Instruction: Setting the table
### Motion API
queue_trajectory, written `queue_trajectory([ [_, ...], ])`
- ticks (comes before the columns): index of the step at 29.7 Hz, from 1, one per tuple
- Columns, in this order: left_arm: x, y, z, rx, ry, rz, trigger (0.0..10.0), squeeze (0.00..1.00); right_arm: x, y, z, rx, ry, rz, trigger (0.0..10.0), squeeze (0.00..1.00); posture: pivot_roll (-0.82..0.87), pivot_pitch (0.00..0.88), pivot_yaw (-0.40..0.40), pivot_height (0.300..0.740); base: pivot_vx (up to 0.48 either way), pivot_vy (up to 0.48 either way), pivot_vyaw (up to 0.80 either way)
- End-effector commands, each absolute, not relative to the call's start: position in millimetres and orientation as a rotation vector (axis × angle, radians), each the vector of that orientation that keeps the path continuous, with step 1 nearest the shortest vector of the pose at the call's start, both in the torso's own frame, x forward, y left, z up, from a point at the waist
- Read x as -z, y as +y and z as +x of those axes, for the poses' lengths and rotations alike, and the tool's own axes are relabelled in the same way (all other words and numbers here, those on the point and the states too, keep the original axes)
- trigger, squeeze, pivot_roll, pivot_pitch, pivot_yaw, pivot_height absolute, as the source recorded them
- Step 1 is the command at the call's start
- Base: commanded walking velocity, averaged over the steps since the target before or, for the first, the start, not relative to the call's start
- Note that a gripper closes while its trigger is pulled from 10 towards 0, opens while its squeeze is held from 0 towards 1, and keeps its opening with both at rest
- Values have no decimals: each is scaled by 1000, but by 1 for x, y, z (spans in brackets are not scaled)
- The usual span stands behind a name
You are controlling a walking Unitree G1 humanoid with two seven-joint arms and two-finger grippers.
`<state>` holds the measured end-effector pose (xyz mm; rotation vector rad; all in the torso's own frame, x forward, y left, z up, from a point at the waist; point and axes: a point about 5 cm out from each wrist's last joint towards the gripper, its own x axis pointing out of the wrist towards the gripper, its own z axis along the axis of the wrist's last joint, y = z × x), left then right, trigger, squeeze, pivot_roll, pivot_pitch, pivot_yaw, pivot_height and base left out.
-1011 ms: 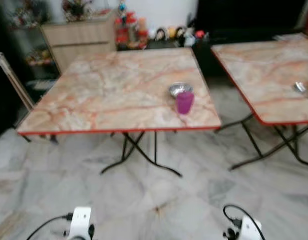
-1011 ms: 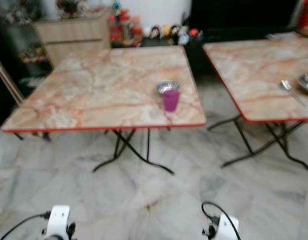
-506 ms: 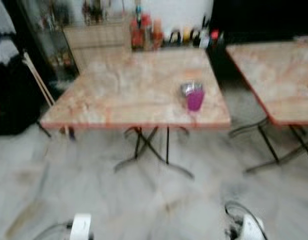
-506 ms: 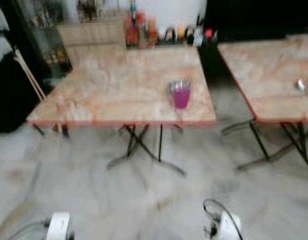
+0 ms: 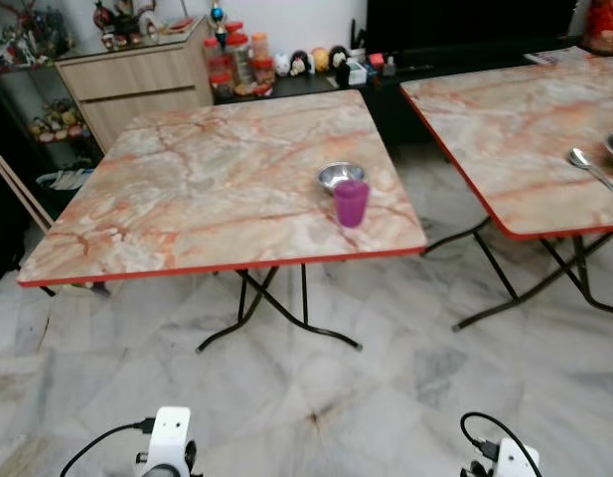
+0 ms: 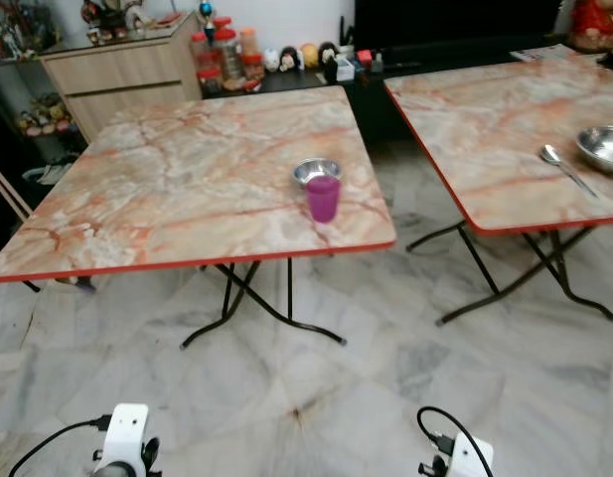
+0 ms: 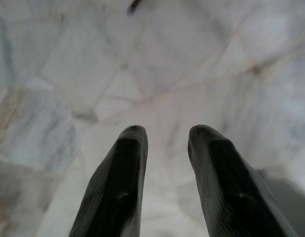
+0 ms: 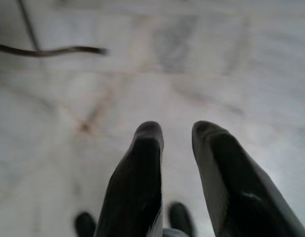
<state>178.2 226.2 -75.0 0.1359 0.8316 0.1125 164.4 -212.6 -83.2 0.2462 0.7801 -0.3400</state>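
The translucent purple plastic cup (image 5: pixel 351 202) stands upright near the front right edge of the square marble-patterned, red-rimmed folding worktop (image 5: pixel 187 199), just in front of the small shiny steel bowl (image 5: pixel 339 177). The cup looks light and rigid, likely slick; best taken around mid-wall. The bowl looks stiff and smooth, so its rim suits. Left tool (image 7: pixel 164 148) and right tool (image 8: pixel 177 143) hang over the pale marble floor (image 5: pixel 385 397), fingers apart, holding nothing. A second similar worktop (image 6: pixel 485 129) carries a spoon (image 6: pixel 562 167) and larger steel bowl (image 6: pixel 604 147).

A purple cup (image 5: pixel 351 202) stands upright near the worktop (image 5: pixel 187 189) front edge; a small steel bowl (image 5: pixel 339 177) sits touching just behind it; a spoon (image 6: pixel 564 166) and larger steel bowl (image 6: pixel 604 147) lie on the right-hand worktop (image 6: pixel 485 109).
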Motion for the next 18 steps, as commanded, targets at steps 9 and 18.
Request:
queue_trajectory([
  [9, 73, 221, 184, -90, 820, 144, 10000, 0, 86, -217, 157, 348, 800, 233, 10000, 0, -50, 0, 75, 740, 323, 0, 0],
  [18, 73, 218, 187, -97, 815, 134, 10000, 0, 84, -216, 162, 316, 795, 203, 10000, 0, -48, 0, 67, 740, 305, 0, 45],
])
